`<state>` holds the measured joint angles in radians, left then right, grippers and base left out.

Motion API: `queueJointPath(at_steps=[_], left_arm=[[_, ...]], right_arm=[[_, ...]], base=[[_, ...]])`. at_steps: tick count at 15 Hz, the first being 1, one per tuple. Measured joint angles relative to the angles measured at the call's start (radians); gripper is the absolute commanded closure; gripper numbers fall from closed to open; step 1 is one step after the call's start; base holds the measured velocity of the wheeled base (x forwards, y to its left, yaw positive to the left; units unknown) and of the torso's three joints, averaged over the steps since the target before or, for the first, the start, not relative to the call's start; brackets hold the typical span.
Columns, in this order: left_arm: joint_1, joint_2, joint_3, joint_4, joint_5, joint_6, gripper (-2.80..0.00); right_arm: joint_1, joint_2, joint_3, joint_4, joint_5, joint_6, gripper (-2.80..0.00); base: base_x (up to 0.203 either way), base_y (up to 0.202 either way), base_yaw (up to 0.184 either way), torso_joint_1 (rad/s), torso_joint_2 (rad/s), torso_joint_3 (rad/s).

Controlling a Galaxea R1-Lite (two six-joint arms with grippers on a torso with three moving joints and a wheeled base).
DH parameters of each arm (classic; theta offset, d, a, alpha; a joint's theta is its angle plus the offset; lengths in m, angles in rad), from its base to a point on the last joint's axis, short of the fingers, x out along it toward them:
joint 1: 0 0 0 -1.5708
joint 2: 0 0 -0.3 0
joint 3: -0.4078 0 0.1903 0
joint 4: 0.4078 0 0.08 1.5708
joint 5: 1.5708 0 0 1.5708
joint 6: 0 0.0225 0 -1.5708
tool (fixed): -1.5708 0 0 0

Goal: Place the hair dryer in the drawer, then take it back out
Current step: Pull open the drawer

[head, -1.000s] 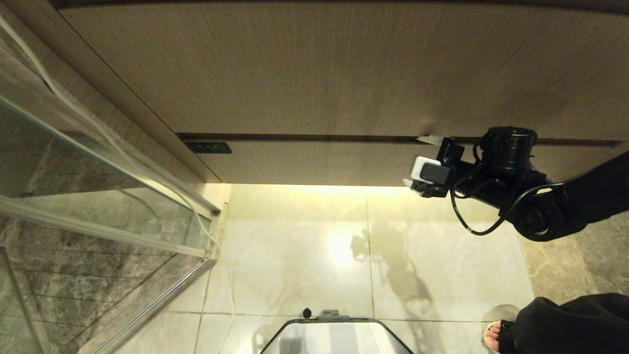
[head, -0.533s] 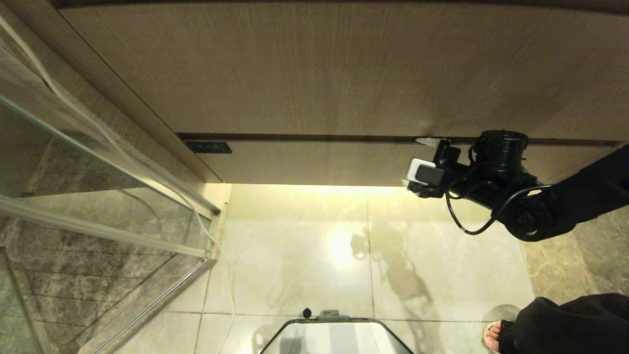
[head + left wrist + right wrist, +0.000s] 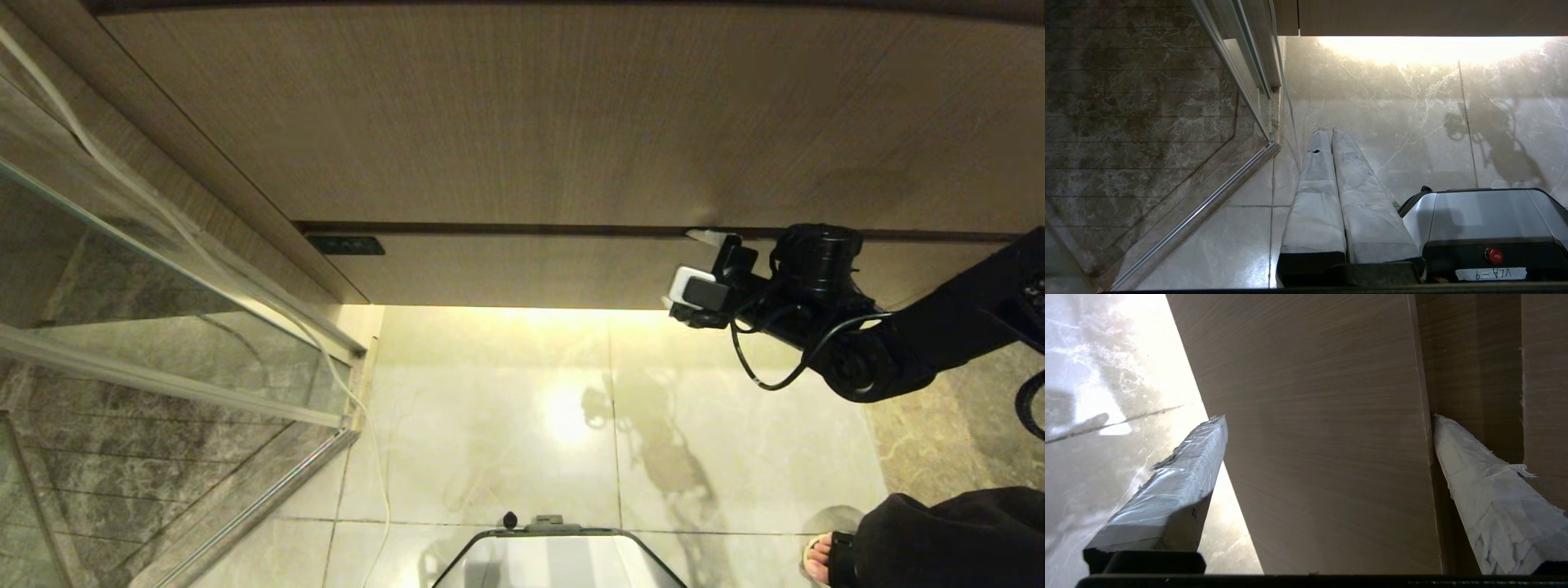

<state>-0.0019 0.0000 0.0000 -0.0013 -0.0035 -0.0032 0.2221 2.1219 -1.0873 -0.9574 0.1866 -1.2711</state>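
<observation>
Two fingers of your right pincer [image 3: 1327, 457] stand wide apart, straddling the drawer [image 3: 1314, 437] front, one tip in the upper seam, likely to pull it open. Dryer not visible.

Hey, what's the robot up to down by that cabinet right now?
The right gripper is open, its taped fingers straddling the wood-grain drawer front, one fingertip at the gap along its top edge. The drawer looks closed. The left gripper hangs shut over the floor. No hair dryer is in view. A person's foot shows nearby.
</observation>
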Motion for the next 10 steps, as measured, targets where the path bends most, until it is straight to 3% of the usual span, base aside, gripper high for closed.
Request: queueJointPath(at_steps=[3, 7, 10], left_arm=[[0.000, 0.000, 0.000, 0.000, 0.000, 0.000, 0.00], [0.000, 0.000, 0.000, 0.000, 0.000, 0.000, 0.00], [0.000, 0.000, 0.000, 0.000, 0.000, 0.000, 0.00]], right_arm=[[0.000, 0.017, -0.002, -0.008, -0.005, -0.003, -2.80], [-0.011, 0.005, -0.005, 0.175, 0.002, 0.003, -2.80], [-0.015, -0.031, -0.001, 0.327, -0.001, 0.061, -2.80]], base=[[0.000, 0.000, 0.000, 0.000, 0.00, 0.000], [0.000, 0.000, 0.000, 0.000, 0.00, 0.000], [0.000, 0.000, 0.000, 0.000, 0.00, 0.000]])
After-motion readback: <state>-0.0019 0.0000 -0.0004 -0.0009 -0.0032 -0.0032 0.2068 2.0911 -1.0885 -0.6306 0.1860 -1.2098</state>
